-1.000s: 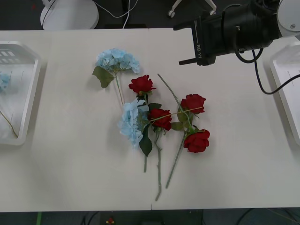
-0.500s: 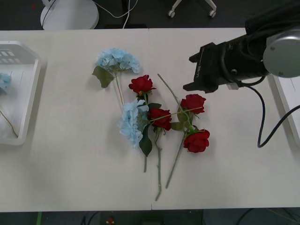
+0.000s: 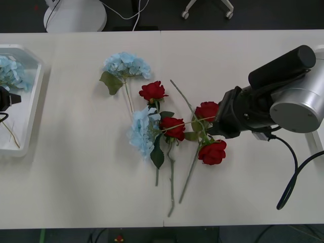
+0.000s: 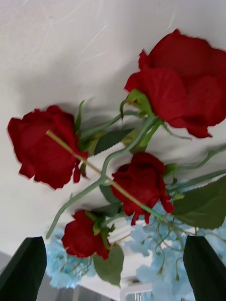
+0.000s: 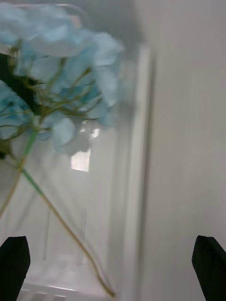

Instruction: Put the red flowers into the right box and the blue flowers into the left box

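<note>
The right gripper (image 3: 216,123), jaws spread, hangs beside the red flowers (image 3: 208,111) tangled mid-surface with two blue flowers (image 3: 143,131). The crossed stems are the risk: pinching one rose could drag a neighbour or a hydrangea along into the right box (image 3: 320,50). The left gripper (image 3: 5,99), jaws spread, hovers over the left box (image 3: 31,109), which holds blue blooms.

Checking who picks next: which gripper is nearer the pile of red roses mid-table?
Right. The right gripper is open beside the red roses; the left gripper is open over the white left tray.
</note>
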Action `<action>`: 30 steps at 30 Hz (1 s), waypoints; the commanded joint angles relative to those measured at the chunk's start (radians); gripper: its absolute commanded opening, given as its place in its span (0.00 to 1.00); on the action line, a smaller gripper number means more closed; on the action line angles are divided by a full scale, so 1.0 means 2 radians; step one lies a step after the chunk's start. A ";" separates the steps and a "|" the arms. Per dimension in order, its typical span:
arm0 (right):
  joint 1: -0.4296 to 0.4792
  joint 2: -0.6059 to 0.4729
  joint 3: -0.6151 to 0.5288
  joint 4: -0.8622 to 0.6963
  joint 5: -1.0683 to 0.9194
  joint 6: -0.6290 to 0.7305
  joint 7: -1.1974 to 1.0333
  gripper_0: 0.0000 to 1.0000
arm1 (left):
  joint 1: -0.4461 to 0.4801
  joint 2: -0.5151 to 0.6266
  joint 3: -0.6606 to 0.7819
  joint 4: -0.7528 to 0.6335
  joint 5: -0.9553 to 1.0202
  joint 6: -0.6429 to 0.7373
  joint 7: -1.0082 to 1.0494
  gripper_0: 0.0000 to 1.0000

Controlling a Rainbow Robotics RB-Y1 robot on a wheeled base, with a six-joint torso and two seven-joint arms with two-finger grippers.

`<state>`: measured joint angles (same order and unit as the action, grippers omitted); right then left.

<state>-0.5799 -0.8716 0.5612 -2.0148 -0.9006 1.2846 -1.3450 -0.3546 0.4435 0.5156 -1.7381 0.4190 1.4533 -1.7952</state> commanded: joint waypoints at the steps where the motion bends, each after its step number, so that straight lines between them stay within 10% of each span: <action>1: 0.015 0.045 -0.003 0.016 0.027 0.017 0.014 0.84 | -0.055 0.024 -0.073 -0.015 0.021 0.024 0.108 1.00; 13: 0.016 0.132 -0.003 0.102 0.105 0.032 0.014 0.84 | -0.093 -0.054 -0.243 0.057 -0.001 -0.115 0.226 1.00; 30: 0.016 0.187 -0.003 0.177 0.147 0.025 0.035 0.84 | -0.209 -0.128 -0.341 0.329 -0.041 -0.281 0.256 1.00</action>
<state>-0.5530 -0.5338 0.5611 -1.6628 -0.6212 1.3443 -1.3011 -0.6947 0.2052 -0.1230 -1.1135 0.3401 0.9353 -1.3675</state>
